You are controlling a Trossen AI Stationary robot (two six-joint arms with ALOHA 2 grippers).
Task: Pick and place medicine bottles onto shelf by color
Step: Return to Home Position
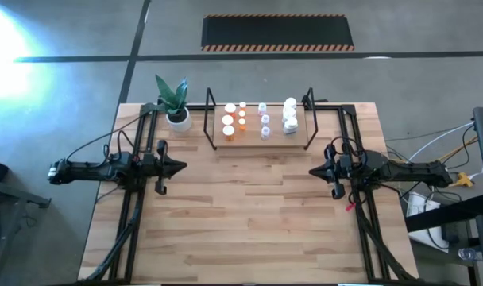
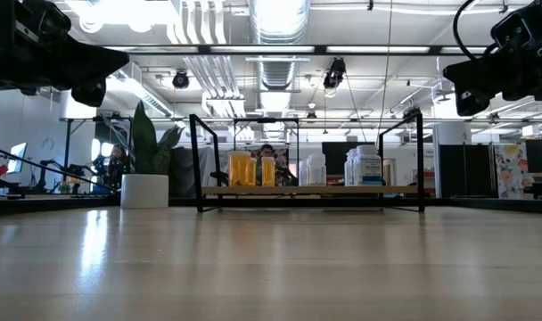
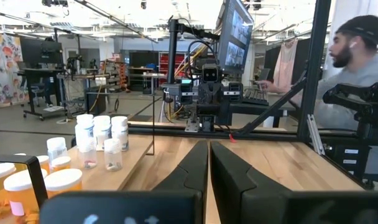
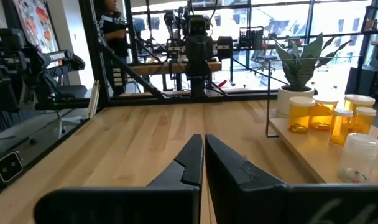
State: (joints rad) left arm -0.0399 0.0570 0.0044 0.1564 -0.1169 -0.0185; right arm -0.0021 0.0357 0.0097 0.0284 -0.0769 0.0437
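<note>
The shelf (image 1: pixel 261 137), a light wooden board in a black wire frame, stands at the table's far middle. On it stand the medicine bottles: orange ones (image 1: pixel 233 121) at its left, pale clear ones (image 1: pixel 264 121) in the middle, white ones (image 1: pixel 290 115) at its right. They also show in the low view (image 2: pixel 253 169), the left wrist view (image 3: pixel 102 134) and the right wrist view (image 4: pixel 326 115). My left gripper (image 1: pixel 183 167) is shut and empty above the table's left side. My right gripper (image 1: pixel 311 171) is shut and empty above the right side. Both point toward the table's middle.
A white plant pot (image 1: pixel 178 119) with a green plant stands left of the shelf at the far edge. Bare wooden tabletop (image 1: pixel 249 214) lies between the grippers and toward the near edge. A person (image 3: pixel 357 68) sits beyond the table's right side.
</note>
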